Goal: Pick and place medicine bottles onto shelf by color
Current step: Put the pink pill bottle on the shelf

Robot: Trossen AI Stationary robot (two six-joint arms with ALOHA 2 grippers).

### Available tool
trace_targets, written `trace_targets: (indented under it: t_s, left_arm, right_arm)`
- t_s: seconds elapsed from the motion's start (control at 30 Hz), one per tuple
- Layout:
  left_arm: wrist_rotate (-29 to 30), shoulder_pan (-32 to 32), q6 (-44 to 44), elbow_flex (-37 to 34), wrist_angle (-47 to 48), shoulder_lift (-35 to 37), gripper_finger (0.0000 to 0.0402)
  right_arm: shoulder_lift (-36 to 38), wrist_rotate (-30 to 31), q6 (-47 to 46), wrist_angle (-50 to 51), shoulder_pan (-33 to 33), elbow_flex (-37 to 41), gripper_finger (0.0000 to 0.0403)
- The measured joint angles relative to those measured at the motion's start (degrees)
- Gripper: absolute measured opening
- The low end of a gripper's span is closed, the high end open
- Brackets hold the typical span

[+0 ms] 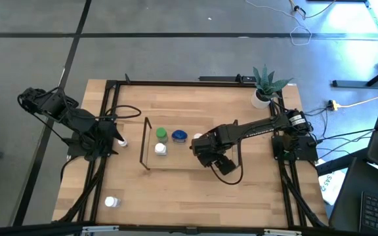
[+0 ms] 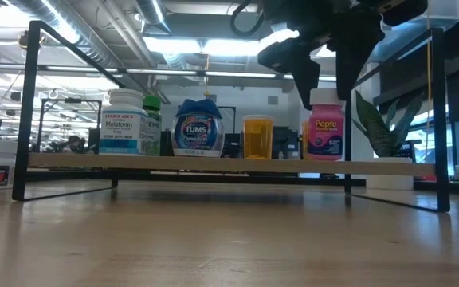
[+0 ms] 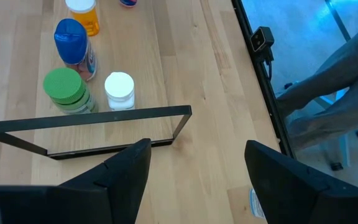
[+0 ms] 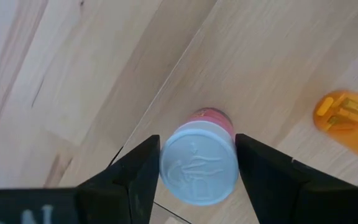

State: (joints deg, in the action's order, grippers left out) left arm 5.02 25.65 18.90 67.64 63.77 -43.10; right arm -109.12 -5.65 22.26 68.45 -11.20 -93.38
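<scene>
Labels read: Melatonin (image 2: 123, 121), TUMS (image 2: 197, 131), Pepto (image 2: 326, 127).
Right gripper (image 4: 197, 163): clamped on Pepto.
Left gripper (image 3: 197, 171): fingers held apart.

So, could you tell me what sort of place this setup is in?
Probably a robotics lab in an open office: exposed ceiling ducts over desks, cables across a grey floor, and a framed wooden table with a wire shelf.

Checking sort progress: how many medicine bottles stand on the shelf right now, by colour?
White bottle: 1
Green-capped bottle: 1
Blue-capped bottle: 1
Orange bottles: 2
Pink bottle: 1
Total on the shelf: 6
</scene>
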Motion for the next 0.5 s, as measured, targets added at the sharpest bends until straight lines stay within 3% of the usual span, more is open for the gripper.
trace_targets:
  t_s: [0.5]
  left_arm:
    - [0.0, 0.0, 0.0, 0.0, 0.0, 0.0, 0.0255]
  right_arm:
    - [0.0, -0.5, 0.2, 0.3, 0.0, 0.0, 0.0208]
